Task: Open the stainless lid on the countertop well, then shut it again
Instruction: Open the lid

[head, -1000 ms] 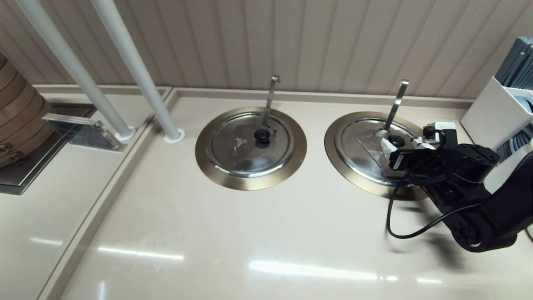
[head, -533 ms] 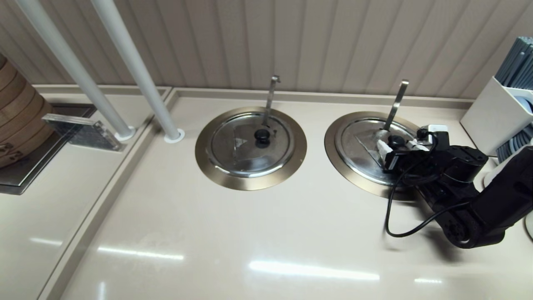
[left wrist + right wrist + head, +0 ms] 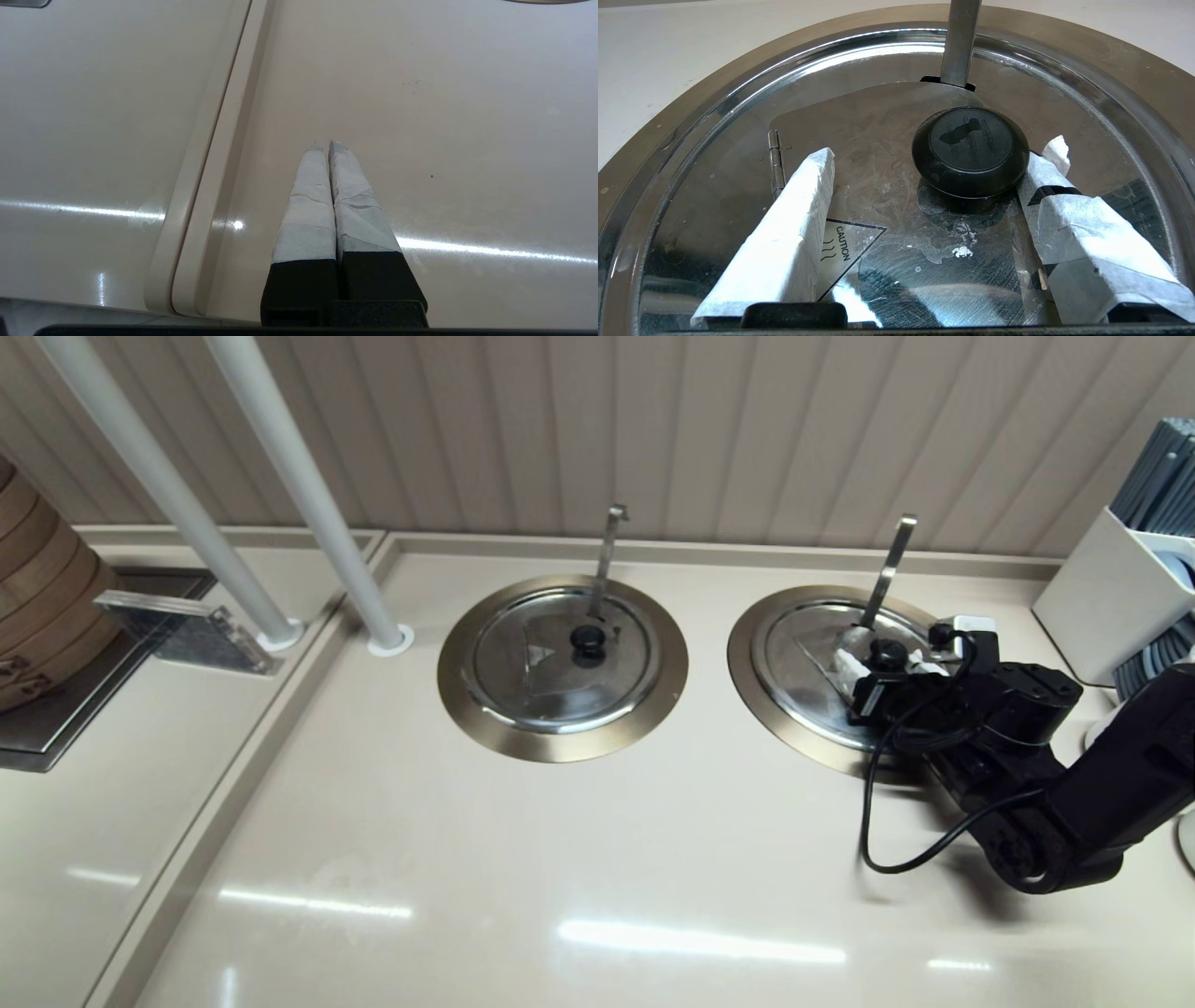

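- Head view: the stainless lid lies flat and closed in the countertop well at the right of the frame, about centre in height. A leaning steel handle rises from the lid's far edge. The right gripper reaches in from the lower right and sits low over the lid, its white-wrapped fingers either side of the black knob. A twin lid with an upright handle sits in a second ringed well at the centre of the frame. Two white poles cross the upper left, and a white holder stands at the right edge.
- Left wrist view: the left gripper hangs over bare beige countertop, its taped fingers pressed together with nothing between them. A raised seam in the counter runs down the left half of the frame.
- Right wrist view: the black knob stands right of centre, on the hinged flap. The jaws are apart; one finger lies at lower left, clear of the knob, and the other finger at lower right touches the knob's side. The steel handle passes through the notch at the top centre.
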